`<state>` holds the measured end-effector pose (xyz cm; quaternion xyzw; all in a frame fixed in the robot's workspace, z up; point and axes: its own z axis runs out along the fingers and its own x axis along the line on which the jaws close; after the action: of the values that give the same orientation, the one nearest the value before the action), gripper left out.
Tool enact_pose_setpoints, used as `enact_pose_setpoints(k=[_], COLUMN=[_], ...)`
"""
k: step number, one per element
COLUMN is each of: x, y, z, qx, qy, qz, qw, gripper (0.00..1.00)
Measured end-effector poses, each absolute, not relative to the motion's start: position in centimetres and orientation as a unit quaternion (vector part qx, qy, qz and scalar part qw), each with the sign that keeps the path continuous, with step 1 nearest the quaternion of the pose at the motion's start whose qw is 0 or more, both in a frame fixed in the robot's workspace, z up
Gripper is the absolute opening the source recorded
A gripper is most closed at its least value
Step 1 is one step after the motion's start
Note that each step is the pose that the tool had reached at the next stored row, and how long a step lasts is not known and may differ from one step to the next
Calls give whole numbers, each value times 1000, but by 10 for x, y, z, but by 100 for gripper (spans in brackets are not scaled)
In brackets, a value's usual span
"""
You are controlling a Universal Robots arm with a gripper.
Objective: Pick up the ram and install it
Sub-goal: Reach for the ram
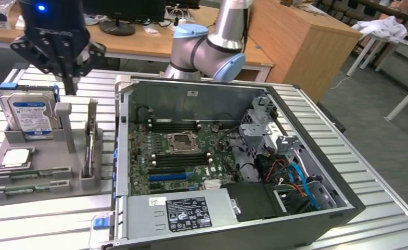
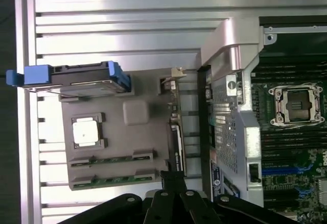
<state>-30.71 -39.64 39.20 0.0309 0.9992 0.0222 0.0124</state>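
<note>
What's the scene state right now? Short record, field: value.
gripper: hovers above the gray holder, touching nothing, carrying no ram
ram: two green sticks lying in the holder's slots
hard drive: upright in the holder, blue caddy
memory slots: black, empty, either side of the CPU socket
case: open, on the slatted table
progress: ram not yet picked up

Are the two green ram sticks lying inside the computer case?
No, the two ram sticks lie in slots of the gray holder, beside the computer case on the exterior view's left.
</note>
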Motion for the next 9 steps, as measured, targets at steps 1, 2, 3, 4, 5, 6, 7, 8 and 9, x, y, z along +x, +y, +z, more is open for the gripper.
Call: enact_pose_setpoints(k=[1, 2, 3, 4, 5, 6, 7, 8, 9], x=[-311, -315, -318, -321, -325, -328, -332, -335, -338], y=[-396, -396, -396, -396, -396, -396, -396, -396, -396], z=[392, 392, 392, 392, 392, 392, 391, 391, 391], qx=[31, 31, 31, 30, 30, 30, 30, 30, 30], qy=[999, 999, 999, 999, 999, 999, 999, 999, 999], qz=[22, 22, 22, 22, 22, 22, 22, 22, 22], qw=[12, 12, 12, 12, 12, 12, 12, 12, 12], gripper=[11, 11, 11, 11, 11, 11, 11, 11, 11])
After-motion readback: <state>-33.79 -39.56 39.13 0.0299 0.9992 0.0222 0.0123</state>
